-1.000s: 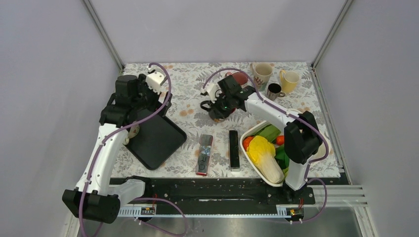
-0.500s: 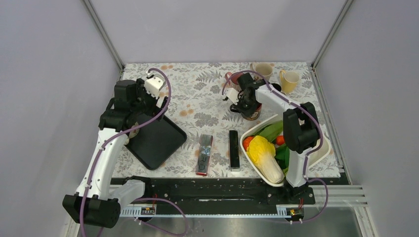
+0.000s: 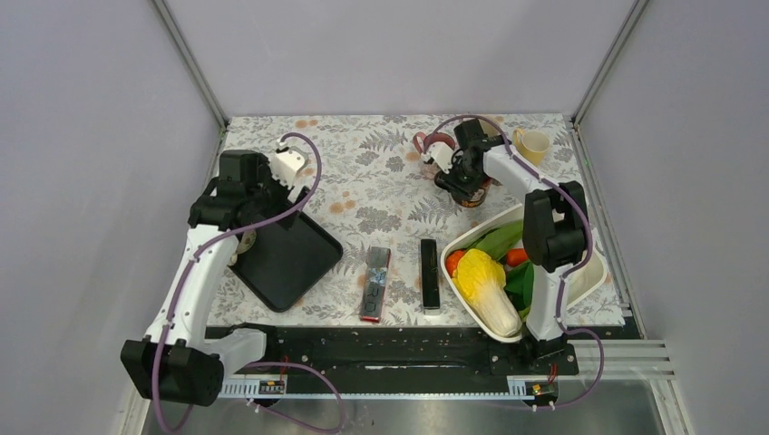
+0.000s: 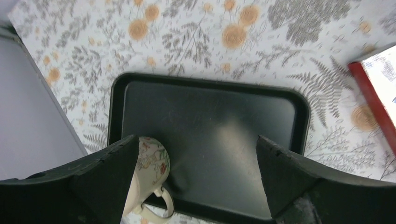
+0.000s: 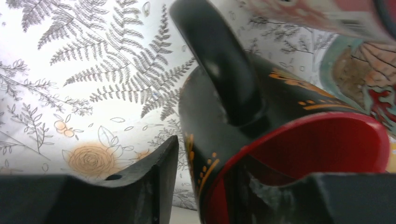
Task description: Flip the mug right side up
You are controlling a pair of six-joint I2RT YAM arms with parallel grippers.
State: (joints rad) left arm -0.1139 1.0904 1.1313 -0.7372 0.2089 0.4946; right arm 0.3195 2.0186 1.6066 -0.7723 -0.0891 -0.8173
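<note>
Mug (image 5: 280, 100): glossy black outside, orange-gold painted strokes, red inside.
Table cover (image 3: 363, 181): white, grey fern print, orange blooms.
Tray (image 3: 290, 263), 8 o'clock: plain black.
Cream mug (image 4: 150, 161): red-green floral print.
Yellow cup (image 3: 532, 143), 2 o'clock: plain.

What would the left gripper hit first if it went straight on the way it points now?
Most likely the bare floor of the black tray, framed by the open left gripper. A floral mug sits beside one finger, off the centre line; depth is unclear, so it might get brushed.
</note>
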